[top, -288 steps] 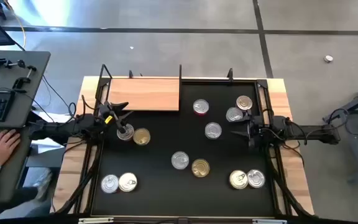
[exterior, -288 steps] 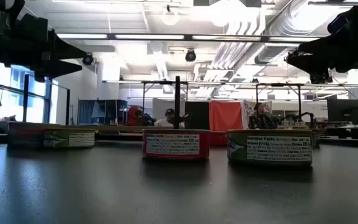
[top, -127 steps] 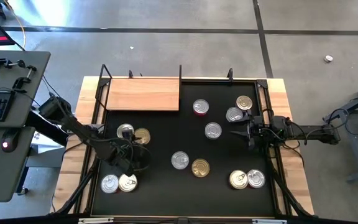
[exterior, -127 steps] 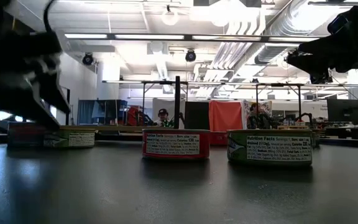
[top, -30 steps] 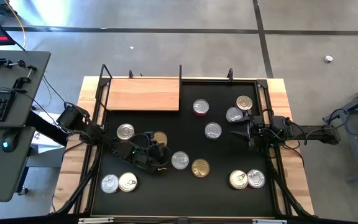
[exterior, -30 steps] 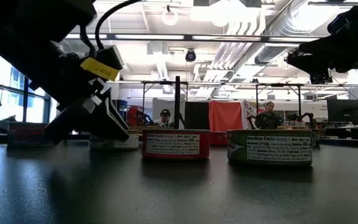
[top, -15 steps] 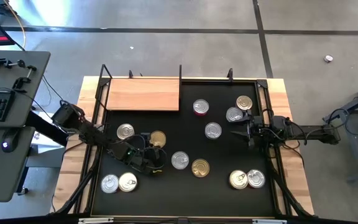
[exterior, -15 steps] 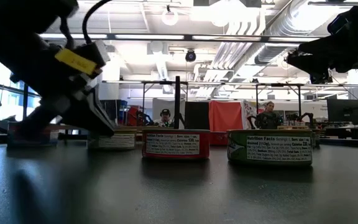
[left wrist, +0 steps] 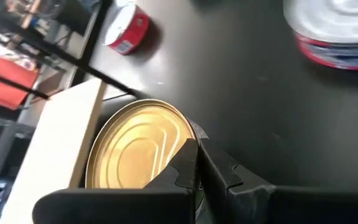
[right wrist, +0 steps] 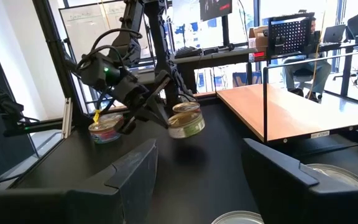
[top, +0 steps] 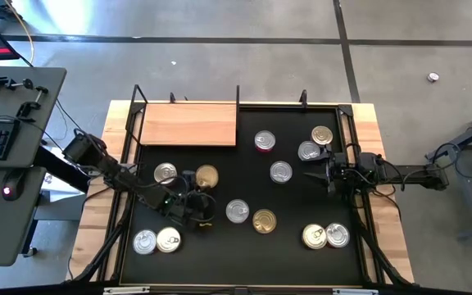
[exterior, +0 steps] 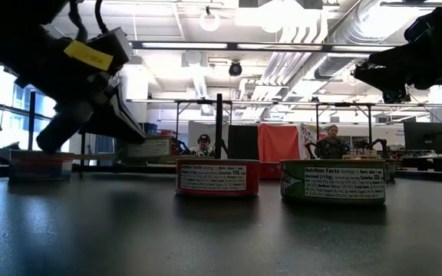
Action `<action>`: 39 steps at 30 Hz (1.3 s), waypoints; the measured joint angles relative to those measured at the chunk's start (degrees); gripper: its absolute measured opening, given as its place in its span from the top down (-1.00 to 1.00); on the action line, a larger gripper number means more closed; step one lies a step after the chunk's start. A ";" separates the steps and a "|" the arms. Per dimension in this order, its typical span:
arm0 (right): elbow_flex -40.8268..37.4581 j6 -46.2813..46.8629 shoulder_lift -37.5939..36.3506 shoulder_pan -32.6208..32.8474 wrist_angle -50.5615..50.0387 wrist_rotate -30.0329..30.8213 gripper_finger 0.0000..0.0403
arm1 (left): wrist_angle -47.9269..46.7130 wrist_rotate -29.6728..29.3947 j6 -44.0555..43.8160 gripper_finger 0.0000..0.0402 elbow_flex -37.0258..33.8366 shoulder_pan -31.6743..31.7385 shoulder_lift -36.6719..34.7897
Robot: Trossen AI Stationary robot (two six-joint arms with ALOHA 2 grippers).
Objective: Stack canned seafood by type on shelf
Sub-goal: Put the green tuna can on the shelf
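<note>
My left gripper [top: 201, 187] is shut on a gold-lidded can [top: 206, 176], which hangs above the black mat left of centre; it also shows in the low view [exterior: 148, 147] and the right wrist view [right wrist: 186, 124]. A silver-lidded can [top: 165, 173] sits on the mat just to its left. The light wooden shelf [top: 188, 124] lies bare at the far left. My right gripper [top: 308, 174] waits open at the right edge, its fingers [right wrist: 135, 174] apart with nothing between them. My left gripper pinches the gold-lidded can at its rim [left wrist: 188, 135], on the side nearest the gripper, between its two shut fingers [left wrist: 185, 171]. The fingers come slanting down from the table's near-left side. The can hangs about level, lid up, lifted clear of the mat.
Other cans lie scattered on the mat: a silver one [top: 237, 211] and a gold one [top: 264, 220] at centre, pairs at near left [top: 156, 241] and near right [top: 326, 236], several at far right [top: 309, 152]. Black posts [top: 238, 94] stand at the shelf's edges.
My left gripper has risen with the gold-lidded can. The can stood on the mat a second ago and now hangs clear of it. It has also shifted a little toward the table's left and far edges.
</note>
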 joint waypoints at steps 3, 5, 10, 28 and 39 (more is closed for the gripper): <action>-0.01 0.02 0.00 -0.01 0.00 0.01 -0.11 | 0.03 -0.87 1.40 1.00 0.12 3.21 -0.76; -0.01 0.02 0.00 -0.01 0.00 0.01 -0.11 | -0.15 -0.90 3.33 1.00 0.68 6.22 -1.34; -0.01 0.01 0.00 0.01 0.02 0.01 -0.11 | 0.52 2.24 11.16 1.00 3.44 16.67 -3.53; -0.01 0.00 -0.02 0.01 0.00 -0.01 -0.11 | 25.00 38.16 27.33 1.00 3.85 51.19 2.96; 0.01 0.00 -0.02 0.01 0.02 -0.01 -0.11 | 36.55 41.18 28.36 1.00 3.96 54.61 8.40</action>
